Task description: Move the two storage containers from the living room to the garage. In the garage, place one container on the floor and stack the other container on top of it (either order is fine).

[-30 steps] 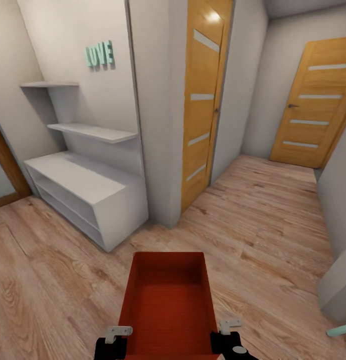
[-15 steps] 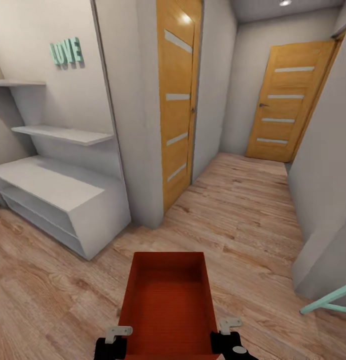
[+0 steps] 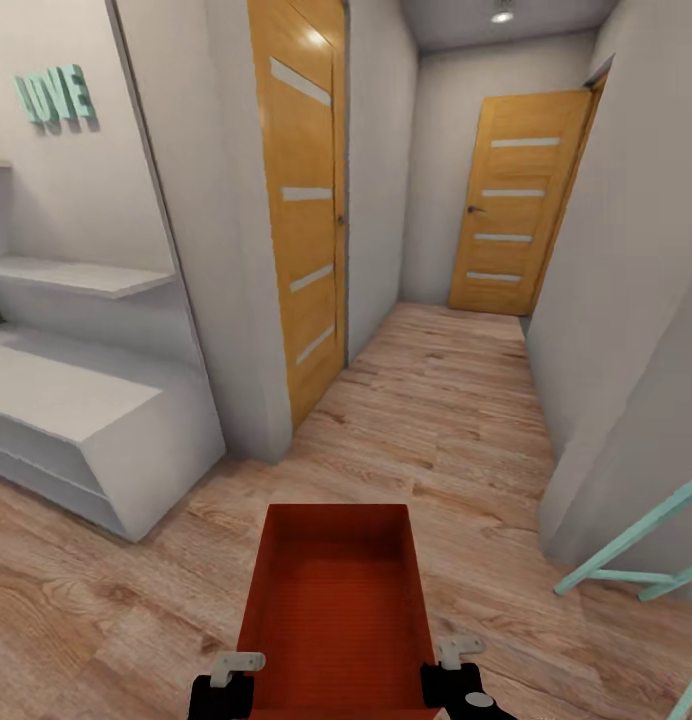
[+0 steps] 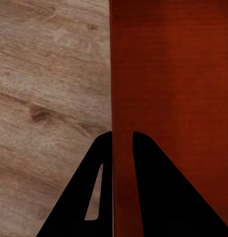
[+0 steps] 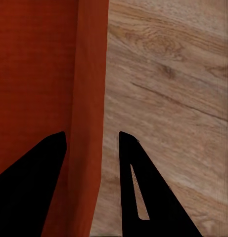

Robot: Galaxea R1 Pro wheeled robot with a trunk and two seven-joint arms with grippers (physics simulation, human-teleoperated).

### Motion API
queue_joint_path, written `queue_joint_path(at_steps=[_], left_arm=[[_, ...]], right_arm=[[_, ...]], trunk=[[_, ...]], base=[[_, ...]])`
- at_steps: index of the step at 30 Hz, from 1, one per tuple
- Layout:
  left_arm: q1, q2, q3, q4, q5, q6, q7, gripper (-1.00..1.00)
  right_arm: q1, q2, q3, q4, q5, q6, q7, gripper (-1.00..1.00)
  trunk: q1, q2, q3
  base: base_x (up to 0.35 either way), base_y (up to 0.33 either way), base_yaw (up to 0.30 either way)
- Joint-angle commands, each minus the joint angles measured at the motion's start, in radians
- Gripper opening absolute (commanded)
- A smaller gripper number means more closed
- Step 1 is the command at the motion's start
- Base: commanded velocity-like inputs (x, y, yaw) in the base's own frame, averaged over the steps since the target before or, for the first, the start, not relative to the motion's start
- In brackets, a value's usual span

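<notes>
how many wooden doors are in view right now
2. One wooden door is on the left side of the hallway, just past the white wall corner. The other door is at the hallway's far end. More may be out of view.

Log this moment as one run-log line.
phase: transit in hallway | carried: storage container | left hand: clamped on its wall | right hand: straddling opposite wall, gap visible | ahead: wooden door

black wedge-shaped gripper fingers (image 4: 158, 197), slotted, with pale grey wrist brackets (image 3: 236, 664).
</notes>
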Motion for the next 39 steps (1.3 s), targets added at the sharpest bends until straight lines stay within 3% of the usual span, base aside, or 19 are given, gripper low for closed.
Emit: queue_joint_path(at_steps=[1,13,39], left_arm=[[-0.001,0.0,0.031,-0.001,-0.013,-0.004,0.013,-1.0],[-0.001,0.0,0.031,-0.001,-0.013,-0.004,0.013,-1.0],[-0.001,0.0,0.031,-0.001,-0.013,-0.002,0.013,-1.0]], right_arm=[[-0.001,0.0,-0.001,0.002,-0.003,-0.003,-0.008,-1.0],[-0.001,0.0,-0.001,0.002,-0.003,-0.003,-0.008,-1.0],[-0.001,0.0,-0.001,0.002,-0.003,-0.003,-0.008,-1.0]], trunk=[[0.0,0.0,-0.001],[0.0,0.0,-0.001],[0.0,0.0,-0.001]], base=[[0.0,0.0,-0.264],[0.022,0.0,-0.24],[0.335,0.0,-0.005]])
